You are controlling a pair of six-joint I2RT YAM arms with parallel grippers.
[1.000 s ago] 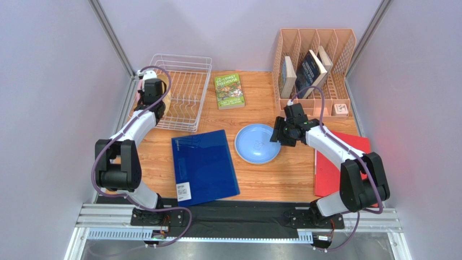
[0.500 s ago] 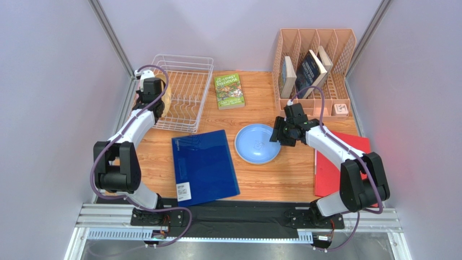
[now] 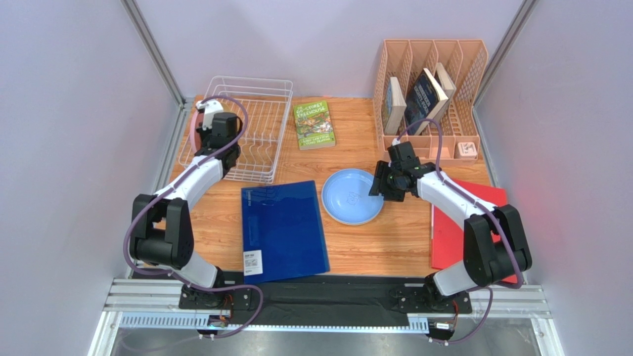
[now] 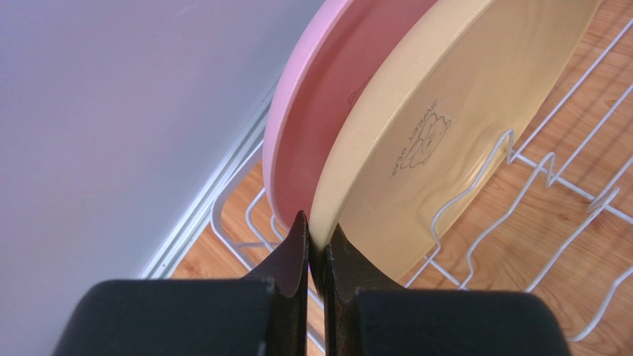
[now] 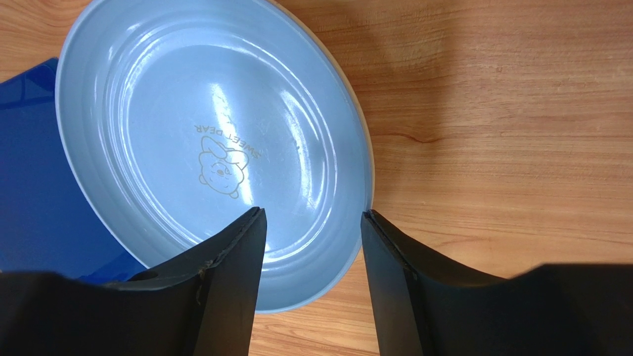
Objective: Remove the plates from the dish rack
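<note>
- Now the left pincer (image 4: 317, 226) is clenched on the rim of the yellow plate (image 4: 446, 111), which stands on edge between the wire prongs at the left end of the dish rack (image 3: 261, 133)
- Gripping the thin rim makes sense: it is the only part a narrow pincer can get around while the plate stands upright
- The pink plate (image 4: 319, 111) stands just behind the yellow one in the dish rack, almost touching it, so one finger has had to slip into the tight gap between them
- Well to the right of the dish rack, the blue plate (image 5: 186, 111) lies flat on the tabletop (image 5: 483, 111), its edge just beside a blue folder (image 5: 30, 185)
- The right pincer (image 5: 312, 222) hangs released over that plate's near rim, holding nothing; I judge this plate already unloaded
- Next the yellow plate likely needs lifting straight up, clear of the prongs
</note>
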